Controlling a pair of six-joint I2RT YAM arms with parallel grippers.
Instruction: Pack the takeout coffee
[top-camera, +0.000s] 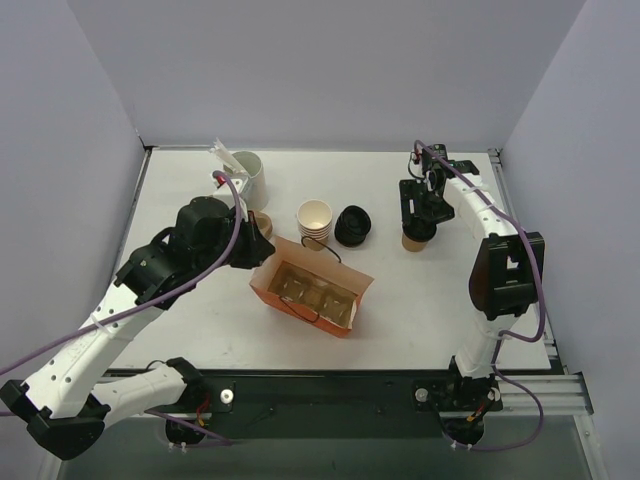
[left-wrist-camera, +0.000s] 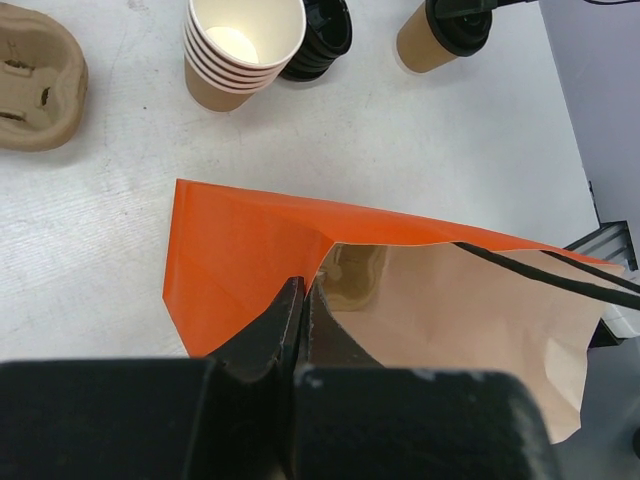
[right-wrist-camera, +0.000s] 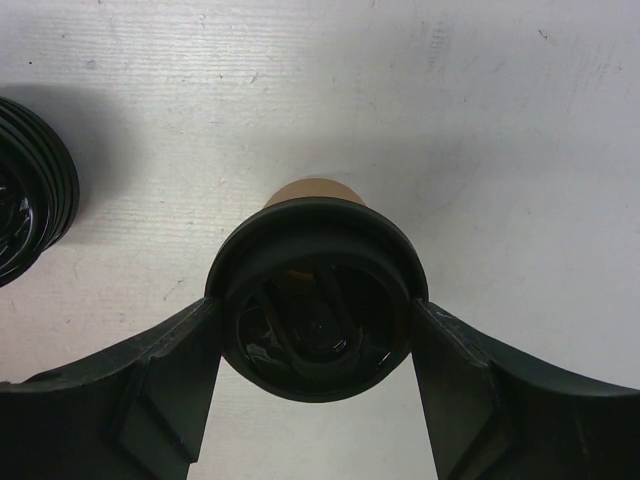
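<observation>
step: carry cup to bag | right gripper clasps takeout coffee at its lid, upright on table, well apart from orange bag | left gripper clenched on bag rim | lift straight; the lid may pop off

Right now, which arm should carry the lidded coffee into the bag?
Right. The right gripper brackets the takeout coffee, with its fingers against the lid. The left gripper is pinching the orange bag at its rim, holding it open, so it looks committed.
</observation>
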